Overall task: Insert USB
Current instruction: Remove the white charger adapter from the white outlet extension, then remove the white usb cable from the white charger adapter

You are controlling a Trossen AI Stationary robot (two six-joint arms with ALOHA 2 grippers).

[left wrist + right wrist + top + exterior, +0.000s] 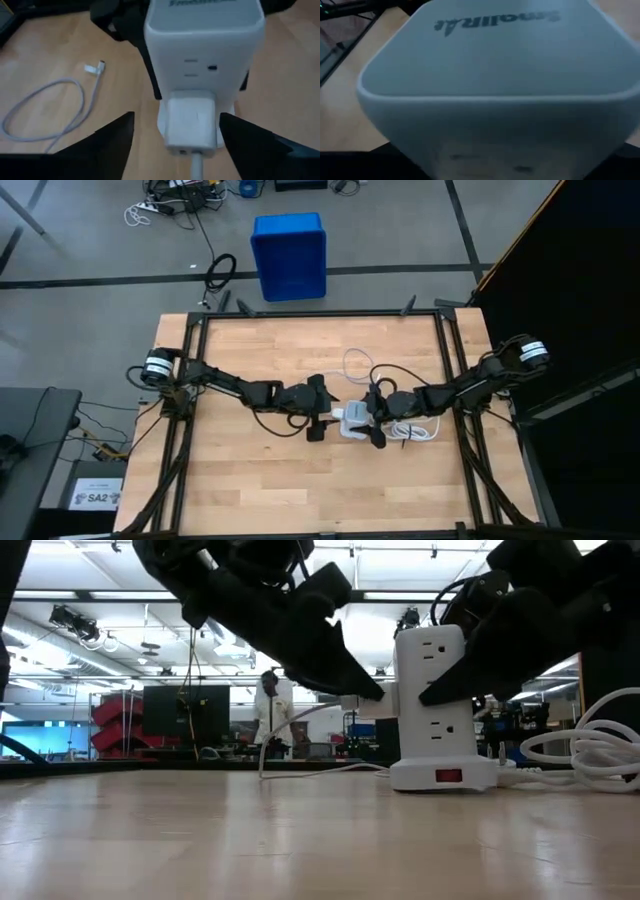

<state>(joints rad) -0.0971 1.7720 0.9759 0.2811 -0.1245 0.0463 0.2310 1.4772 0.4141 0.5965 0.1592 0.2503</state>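
Item: white power tower (pixel 432 705) on bench (pixel 270 480), flanked by spread left claw (pixel 172 142) and right claw (pixel 375 420) (apparently steadying it); USB (pixel 50 107) lies loose nearby.

Four cameras, all meeting on the square white plastic power tower (pixel 352 423).

The high view looks down at a slant on the whole pale wooden surface (pixel 250 490); the low view sits at surface height, facing level across to the tower (pixel 432 705) and the room behind. Both wrist views press close: the left faces its side (pixel 202 75), the right its top (pixel 495 60).
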